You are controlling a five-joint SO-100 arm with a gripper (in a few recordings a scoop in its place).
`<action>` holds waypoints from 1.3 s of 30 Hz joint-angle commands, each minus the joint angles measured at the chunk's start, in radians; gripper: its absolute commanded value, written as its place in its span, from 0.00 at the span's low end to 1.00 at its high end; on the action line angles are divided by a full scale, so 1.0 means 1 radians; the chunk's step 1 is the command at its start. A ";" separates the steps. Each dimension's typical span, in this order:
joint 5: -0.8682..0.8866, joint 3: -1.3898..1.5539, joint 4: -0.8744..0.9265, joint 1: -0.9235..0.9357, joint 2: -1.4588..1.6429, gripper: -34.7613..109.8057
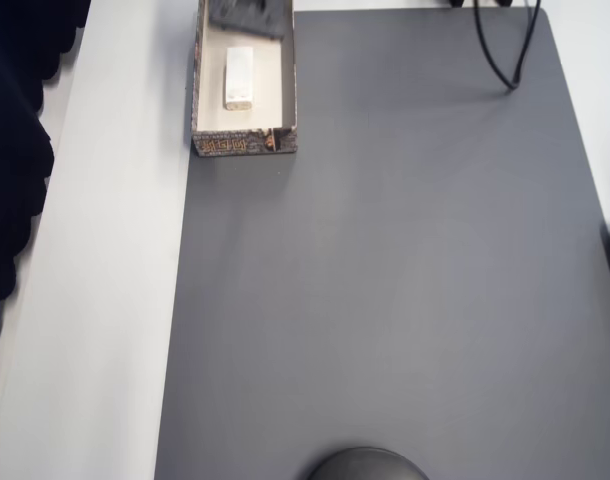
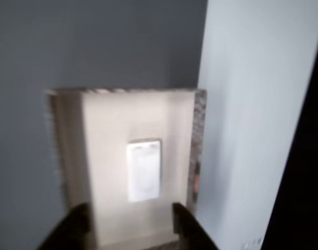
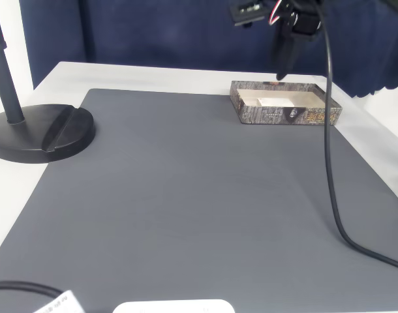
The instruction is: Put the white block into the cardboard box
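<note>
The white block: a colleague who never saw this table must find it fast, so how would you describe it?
Start at the grey mat that covers most of the table. In the overhead view, the cardboard box sits at the mat's top left corner. The white block lies flat on its cream floor, lengthwise, small, plain and rectangular, the one loose thing inside.

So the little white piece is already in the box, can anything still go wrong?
Probably little. The white block lies flat inside the cardboard box, and the gripper hangs open above it, holding nothing. Two risks: a finger could clip the box wall and nudge the light box, and the dangling cable could drag across the grey mat.
</note>
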 commanded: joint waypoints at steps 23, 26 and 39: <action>-0.879 0.989 -0.049 -0.765 0.870 0.23; -0.996 1.115 -0.126 -0.908 0.946 0.23; -1.232 1.552 -0.152 -1.120 1.333 0.23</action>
